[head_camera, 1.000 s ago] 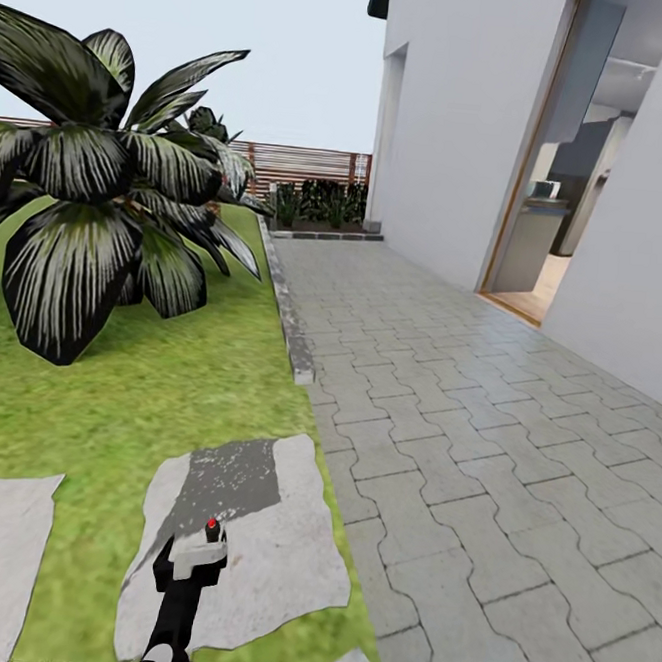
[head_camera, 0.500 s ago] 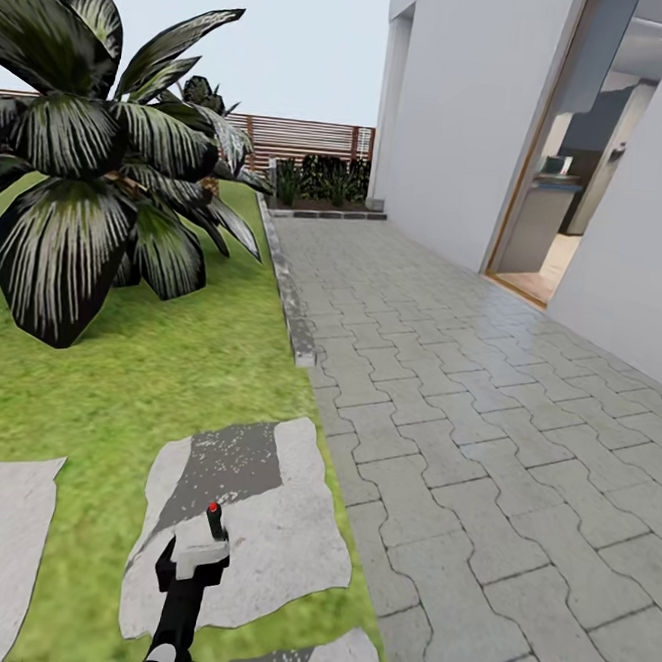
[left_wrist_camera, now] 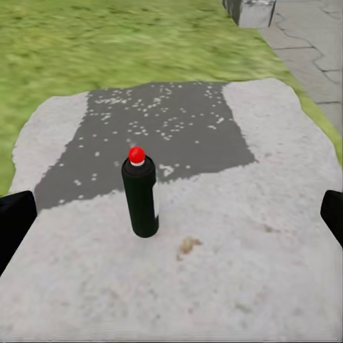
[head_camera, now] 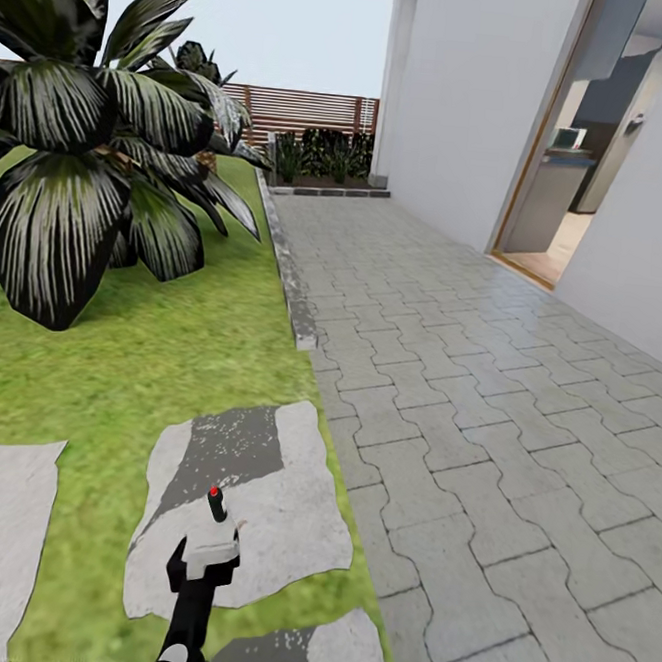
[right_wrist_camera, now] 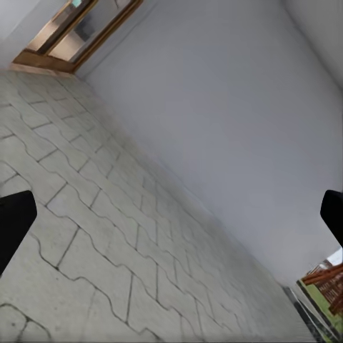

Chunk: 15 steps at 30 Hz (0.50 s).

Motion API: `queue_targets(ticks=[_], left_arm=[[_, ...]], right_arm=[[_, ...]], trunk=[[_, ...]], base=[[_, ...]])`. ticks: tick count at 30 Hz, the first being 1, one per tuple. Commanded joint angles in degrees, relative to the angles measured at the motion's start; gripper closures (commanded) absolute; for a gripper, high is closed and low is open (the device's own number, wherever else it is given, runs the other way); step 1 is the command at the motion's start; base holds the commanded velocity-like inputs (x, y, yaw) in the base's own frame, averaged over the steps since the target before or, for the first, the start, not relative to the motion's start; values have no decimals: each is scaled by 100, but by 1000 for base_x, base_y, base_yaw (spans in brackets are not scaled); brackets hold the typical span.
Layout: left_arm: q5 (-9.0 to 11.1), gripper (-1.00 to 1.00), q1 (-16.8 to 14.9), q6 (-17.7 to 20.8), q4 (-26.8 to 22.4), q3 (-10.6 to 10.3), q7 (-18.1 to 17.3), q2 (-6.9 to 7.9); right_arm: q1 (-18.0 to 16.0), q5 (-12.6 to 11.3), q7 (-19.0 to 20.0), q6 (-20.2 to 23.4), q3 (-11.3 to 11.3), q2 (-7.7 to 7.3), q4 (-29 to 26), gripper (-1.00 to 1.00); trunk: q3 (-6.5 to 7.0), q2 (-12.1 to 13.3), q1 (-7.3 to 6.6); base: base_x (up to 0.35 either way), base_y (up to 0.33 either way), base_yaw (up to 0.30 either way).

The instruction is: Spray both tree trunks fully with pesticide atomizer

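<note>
The pesticide atomizer (left_wrist_camera: 140,196) is a small dark bottle with a red dot on top and a thin white strip on its side. It stands upright on a grey stepping stone (head_camera: 284,528) in the lawn. My left gripper (head_camera: 209,553) hangs just short of the pesticide atomizer (head_camera: 216,506), low over the stone. In the left wrist view the left gripper (left_wrist_camera: 171,218) is open, with the bottle ahead between the two fingers and apart from both. My right gripper (right_wrist_camera: 171,218) is open over grey pavers with nothing between its fingers. The trees are in view on the lawn at the left.
The two short trees (head_camera: 85,159) with dark striped fronds stand on the lawn at the left. A stone kerb (head_camera: 295,288) divides the grass from the paved path (head_camera: 487,385). The white house wall (head_camera: 461,102) and an open doorway (head_camera: 577,162) are at the right. A slat fence (head_camera: 310,108) closes the far end.
The whole head view has shifted, so the camera has moved. More of the atomizer now shows beyond the left gripper. Both grippers stay open.
</note>
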Motion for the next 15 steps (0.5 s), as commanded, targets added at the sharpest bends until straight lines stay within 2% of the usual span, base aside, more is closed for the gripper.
queue_targets(ticks=[1, 15], left_arm=[[-32, -100, -3, -10, 3, -10, 45, -6], [-22, -100, -3, -10, -19, 22, 51, -11]], right_arm=[[-1, -44, 1, -22, 10, -2, -5, -100], [-1, -41, 1, -21, 10, -2, -5, -100]], trunk=[[-28, -4, 1], [-338, -22, 37]], base=[[0, 0, 0], [0, 0, 0]])
